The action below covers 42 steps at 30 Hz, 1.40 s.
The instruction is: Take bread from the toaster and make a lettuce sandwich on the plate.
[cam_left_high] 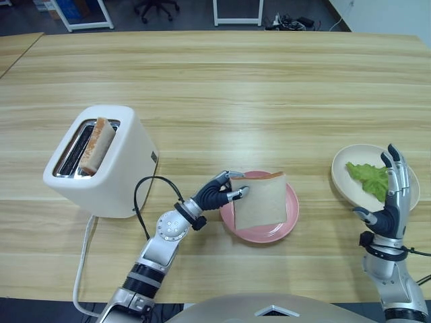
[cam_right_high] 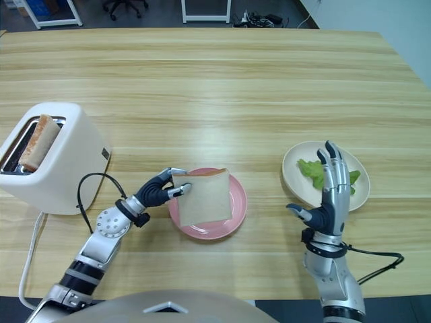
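L hand [cam_left_high: 219, 192] pinches bread [cam_left_high: 262, 200] edge over plate [cam_left_high: 269, 235]; R hand [cam_left_high: 392, 195] spread wide, empty, beside lettuce [cam_left_high: 367, 176]. Risk: thin edge grip, so slice may land skewed, overhanging rim.

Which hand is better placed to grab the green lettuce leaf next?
Right. The open right hand stands by the green lettuce leaf on the round cream plate; the left hand is pinching the white bread slice at the pink plate.
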Each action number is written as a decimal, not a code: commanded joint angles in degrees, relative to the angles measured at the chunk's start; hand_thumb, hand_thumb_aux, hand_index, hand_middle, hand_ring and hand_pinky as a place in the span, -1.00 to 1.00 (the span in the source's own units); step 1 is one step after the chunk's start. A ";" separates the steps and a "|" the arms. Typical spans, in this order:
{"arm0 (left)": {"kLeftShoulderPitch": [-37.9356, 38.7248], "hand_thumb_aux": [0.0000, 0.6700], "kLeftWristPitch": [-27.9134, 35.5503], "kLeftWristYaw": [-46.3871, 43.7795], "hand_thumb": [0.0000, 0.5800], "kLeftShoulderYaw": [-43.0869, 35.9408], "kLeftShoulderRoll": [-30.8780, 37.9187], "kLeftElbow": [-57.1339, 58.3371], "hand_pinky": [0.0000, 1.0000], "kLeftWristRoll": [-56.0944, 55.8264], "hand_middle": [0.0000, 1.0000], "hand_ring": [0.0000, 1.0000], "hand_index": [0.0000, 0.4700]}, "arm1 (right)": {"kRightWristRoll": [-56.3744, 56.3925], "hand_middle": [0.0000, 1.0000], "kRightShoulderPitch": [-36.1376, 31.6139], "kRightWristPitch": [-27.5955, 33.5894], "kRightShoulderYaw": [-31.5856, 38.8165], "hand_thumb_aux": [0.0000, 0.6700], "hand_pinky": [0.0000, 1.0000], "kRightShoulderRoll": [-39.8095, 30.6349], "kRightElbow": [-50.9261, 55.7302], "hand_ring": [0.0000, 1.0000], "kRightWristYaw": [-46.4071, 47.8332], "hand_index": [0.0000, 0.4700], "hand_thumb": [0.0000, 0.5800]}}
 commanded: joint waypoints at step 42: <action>12.68 -1.00 -7.97 20.96 -1.00 7.14 12.80 -20.76 -1.00 34.82 -1.00 -1.00 -1.00 | -0.86 -1.00 -18.43 28.52 19.34 0.76 -1.00 -28.85 39.25 -1.00 17.00 0.76 0.97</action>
